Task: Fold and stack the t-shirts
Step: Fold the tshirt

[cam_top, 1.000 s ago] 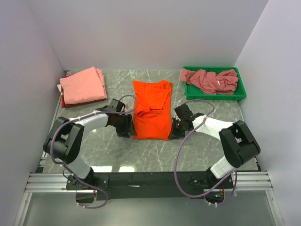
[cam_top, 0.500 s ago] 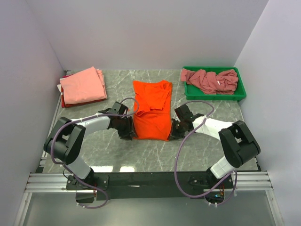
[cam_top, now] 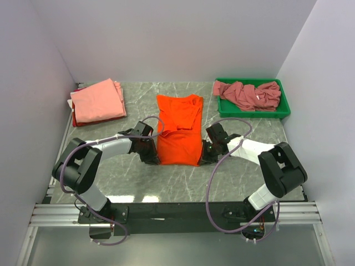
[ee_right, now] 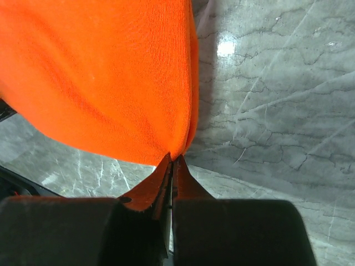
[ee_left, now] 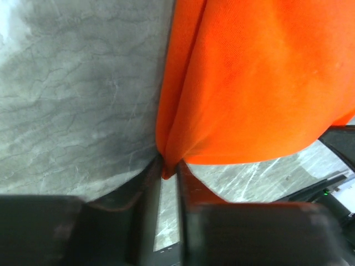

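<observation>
The bright orange t-shirt lies flat in the middle of the marble table, partly folded. My left gripper is at its near left corner; in the left wrist view the left gripper has its jaws drawn close on the corner of the orange t-shirt. My right gripper is at the near right corner. In the right wrist view the right gripper is shut on the corner of the orange t-shirt. A folded salmon-pink t-shirt tops a stack at the back left. Crumpled mauve t-shirts lie in the bin.
The green plastic bin stands at the back right. White walls close in the table on the left, back and right. Bare marble runs between the orange shirt and the arm bases.
Both grippers have closed onto the near corners of the orange t-shirt. The left gripper slid slightly inward to the cloth's edge. The shirt itself has hardly moved.
</observation>
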`<state>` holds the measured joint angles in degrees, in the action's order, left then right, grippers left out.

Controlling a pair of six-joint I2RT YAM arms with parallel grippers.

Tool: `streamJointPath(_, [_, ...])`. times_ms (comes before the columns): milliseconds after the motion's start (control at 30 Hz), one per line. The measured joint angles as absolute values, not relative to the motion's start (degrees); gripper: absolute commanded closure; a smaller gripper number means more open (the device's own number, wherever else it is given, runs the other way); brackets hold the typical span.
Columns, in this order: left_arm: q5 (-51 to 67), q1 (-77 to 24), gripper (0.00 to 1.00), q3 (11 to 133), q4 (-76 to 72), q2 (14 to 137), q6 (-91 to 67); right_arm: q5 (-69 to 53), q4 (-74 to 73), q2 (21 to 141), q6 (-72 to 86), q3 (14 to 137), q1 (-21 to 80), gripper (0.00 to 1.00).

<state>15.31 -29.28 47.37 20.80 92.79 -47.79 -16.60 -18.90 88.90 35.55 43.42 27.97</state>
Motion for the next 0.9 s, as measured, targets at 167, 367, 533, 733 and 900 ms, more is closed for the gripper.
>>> streamJointPath(167, [14.8,-30.2,0.96,47.4,20.3,93.2,-48.8,-16.6,-18.9,88.5,34.8,43.0,28.0,1.0])
streamJointPath(367, [14.5,-30.9,0.99,47.4,19.7,93.2,-49.2,-16.5,-19.8,88.0,33.8,43.0,28.0,1.0])
streamJointPath(533, [11.6,-31.6,0.99,47.4,21.4,91.5,-49.2,-15.8,-23.2,86.1,33.0,43.7,28.0,1.0])
streamJointPath(733, [8.3,-31.7,0.99,48.6,26.9,81.7,-49.5,-14.5,-29.1,78.6,32.3,47.9,28.0,1.0])
streamJointPath(900, [8.3,-31.8,0.99,50.5,29.1,74.4,-50.3,-13.0,-33.0,73.7,31.4,51.3,28.0,1.0])
